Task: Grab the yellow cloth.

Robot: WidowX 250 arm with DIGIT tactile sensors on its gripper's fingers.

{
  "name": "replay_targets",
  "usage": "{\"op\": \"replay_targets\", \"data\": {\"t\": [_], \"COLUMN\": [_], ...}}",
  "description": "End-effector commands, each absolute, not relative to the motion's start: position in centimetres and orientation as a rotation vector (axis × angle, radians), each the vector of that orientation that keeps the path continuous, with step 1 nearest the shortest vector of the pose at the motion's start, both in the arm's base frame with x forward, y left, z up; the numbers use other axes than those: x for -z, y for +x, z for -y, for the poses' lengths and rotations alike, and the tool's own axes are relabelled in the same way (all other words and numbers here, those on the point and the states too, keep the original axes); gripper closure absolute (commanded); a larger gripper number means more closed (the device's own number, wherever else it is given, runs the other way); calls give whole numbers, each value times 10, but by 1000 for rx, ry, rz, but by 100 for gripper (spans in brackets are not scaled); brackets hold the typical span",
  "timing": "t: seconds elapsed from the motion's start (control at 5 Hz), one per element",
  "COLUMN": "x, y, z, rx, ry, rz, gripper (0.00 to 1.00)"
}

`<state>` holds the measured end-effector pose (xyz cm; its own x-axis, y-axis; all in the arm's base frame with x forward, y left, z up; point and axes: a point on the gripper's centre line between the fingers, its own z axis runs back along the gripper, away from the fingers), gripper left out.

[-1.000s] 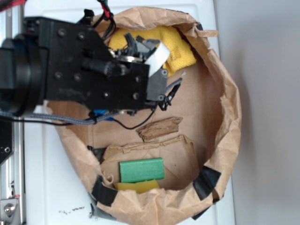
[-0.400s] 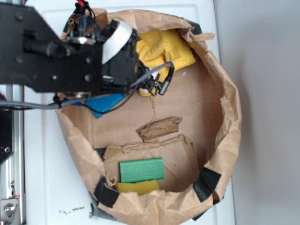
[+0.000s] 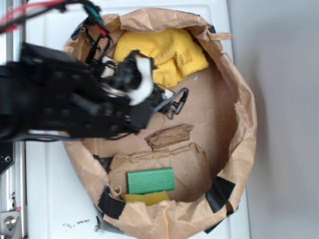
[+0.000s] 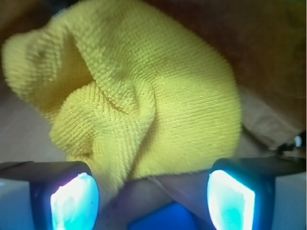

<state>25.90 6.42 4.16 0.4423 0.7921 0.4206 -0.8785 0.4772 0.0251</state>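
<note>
The yellow cloth (image 3: 162, 55) lies bunched up at the back of the brown paper bag (image 3: 244, 119), against its crumpled wall. The bag sits on the white worktop (image 3: 50, 199).

The cloth looks soft and light, with a bumpy weave. It will bend and squash when pinched, so it should not slip much. It will also hang down floppy once lifted.

In the wrist view the claw (image 4: 153, 194) has its 2 fingers (image 4: 74, 199) wide apart, holding nothing. The cloth (image 4: 144, 96) is just ahead of them, not between them yet.

A fat fold runs down the middle of the cloth. That raised fold looks like the best place to pinch, because flat parts are hard to catch.

A green block (image 3: 150, 180) and a thin yellow block (image 3: 147, 198) lie well apart from the cloth at the front of the bag.
</note>
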Motion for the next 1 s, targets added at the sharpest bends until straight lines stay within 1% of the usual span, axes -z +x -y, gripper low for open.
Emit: {"op": "replay_targets", "data": {"t": [0.0,0.2,0.4,0.8], "x": [-38,-36,-34,-35], "y": [283,297,298,292], "z": [-72,-71,-72,-74], "rx": [-1085,-1097,-1114,-1095], "ry": [293,294,297,298], "rz": [397,396,404,416], "gripper": [0,100,100,100]}}
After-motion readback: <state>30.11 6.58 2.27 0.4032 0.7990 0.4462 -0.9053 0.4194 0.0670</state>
